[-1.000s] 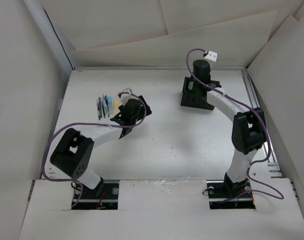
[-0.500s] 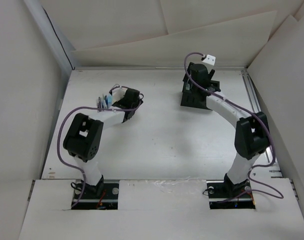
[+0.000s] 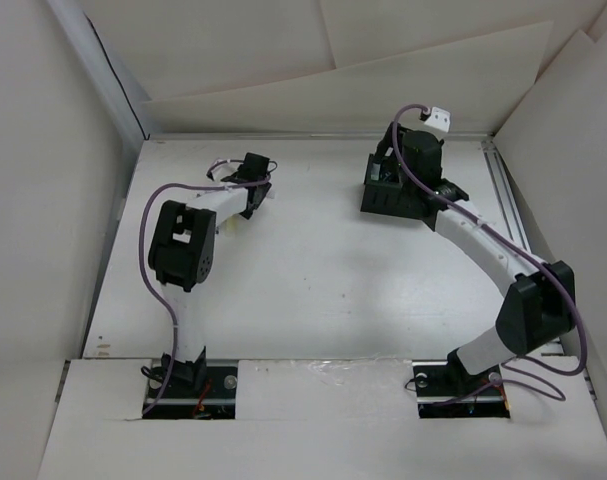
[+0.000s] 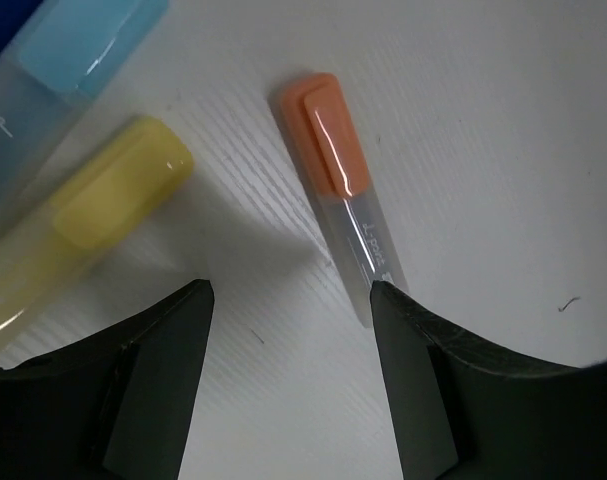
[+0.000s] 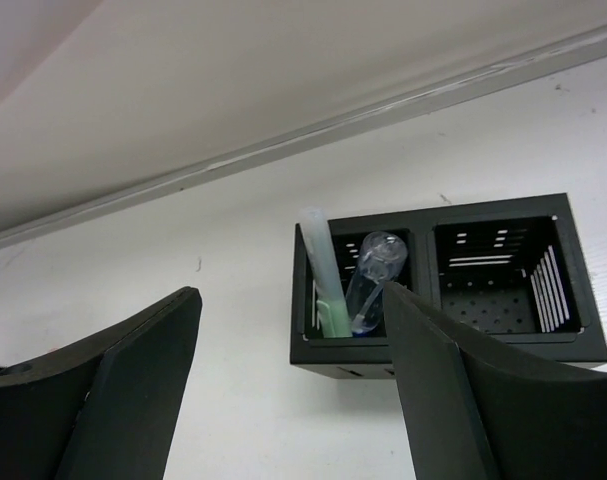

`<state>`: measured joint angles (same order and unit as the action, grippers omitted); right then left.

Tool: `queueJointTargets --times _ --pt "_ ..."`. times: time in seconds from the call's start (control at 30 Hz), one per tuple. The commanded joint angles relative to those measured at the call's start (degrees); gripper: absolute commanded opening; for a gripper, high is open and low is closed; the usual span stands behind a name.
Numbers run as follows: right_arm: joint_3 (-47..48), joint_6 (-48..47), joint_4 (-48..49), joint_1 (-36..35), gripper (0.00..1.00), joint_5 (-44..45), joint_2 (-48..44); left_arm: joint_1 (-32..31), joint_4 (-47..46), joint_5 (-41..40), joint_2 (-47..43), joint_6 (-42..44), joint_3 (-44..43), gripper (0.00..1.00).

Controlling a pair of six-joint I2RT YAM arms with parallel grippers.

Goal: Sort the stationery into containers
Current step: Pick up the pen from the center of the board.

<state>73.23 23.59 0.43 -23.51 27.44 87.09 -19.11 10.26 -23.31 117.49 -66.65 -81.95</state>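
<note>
In the left wrist view four pens lie on the white table: an orange-capped pen (image 4: 328, 150), a yellow one (image 4: 113, 195), a light blue one (image 4: 83, 50) and a dark blue one at the corner. My left gripper (image 4: 288, 295) is open just above the table, with bare table between its fingers. The orange pen's clear end reaches the right fingertip. In the top view the left arm covers these pens. The black organizer box (image 5: 433, 350) holds a green-capped pen (image 5: 323, 270) and a clear blue pen (image 5: 373, 275) in its left compartment. My right gripper (image 5: 288, 295) hangs open and empty near the box.
The organizer (image 3: 388, 195) stands at the far right of the table, close to the back wall. White boards enclose the table on the left, back and right. Purple cables loop off both arms.
The left arm has swung toward the far left, over the pens, and its jaws have narrowed a little. The right gripper has opened and risen near the organizer.
</note>
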Motion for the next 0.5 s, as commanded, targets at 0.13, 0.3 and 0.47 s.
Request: queueJointTargets --times 0.13,0.3,0.47 --pt "-0.4 1.3 1.1 -0.7 0.79 -7.1 -0.4 0.5 4.2 -0.4 2.0 -2.5 -6.7 0.6" --pt "-0.4 1.3 1.1 -1.2 0.79 -8.3 0.7 0.5 11.7 -2.0 8.3 -2.5 -15.0 0.6" --pt "0.2 1.3 1.1 -1.2 0.78 -8.8 0.7 0.0 14.0 -4.5 10.1 -2.5 -19.4 0.6"
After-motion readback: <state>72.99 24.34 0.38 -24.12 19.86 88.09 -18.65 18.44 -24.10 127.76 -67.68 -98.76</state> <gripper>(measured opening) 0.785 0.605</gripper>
